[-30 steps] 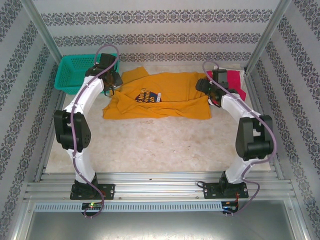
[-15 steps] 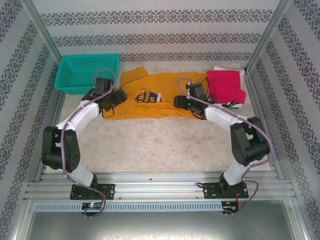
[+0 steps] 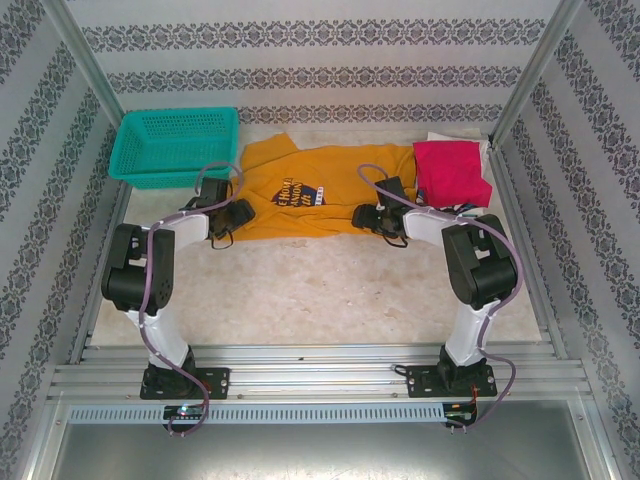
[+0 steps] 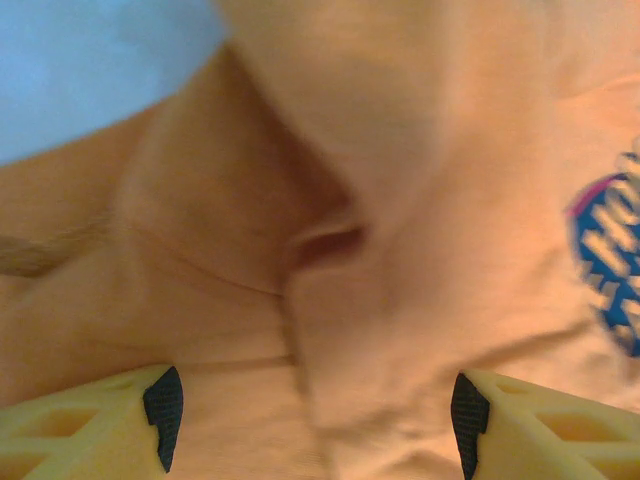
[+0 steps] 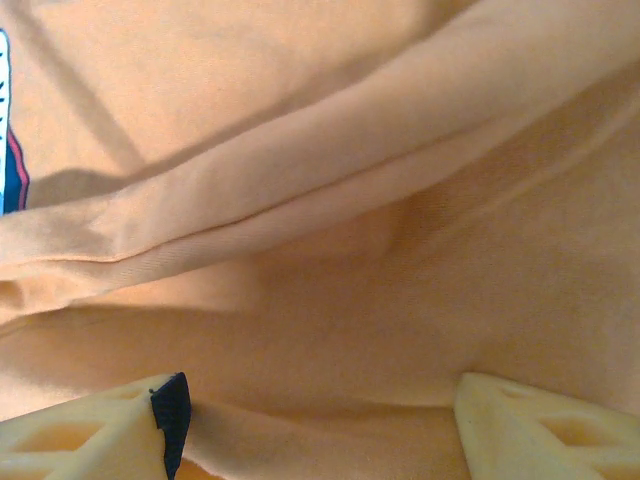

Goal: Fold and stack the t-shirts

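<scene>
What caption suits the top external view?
Left end effector and right end effector, both open, at the near edge of the mustard-orange t-shirt; crimson-red t-shirt far right, teal basket far left.

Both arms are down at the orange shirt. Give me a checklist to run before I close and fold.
1. Left jaws open: ok, wide over the mustard-orange cloth t-shirt.
2. Right jaws open: ok, wide over the same shirt.
3. Cloth gathered between the jaws: cannot tell on either side.
4. Shirt lying flat: not ok, it is creased, with a long ridge ahead of the right jaws.
5. Folded crimson-red t-shirt outside the fold path: ok, it lies beside the orange shirt's right edge.
</scene>
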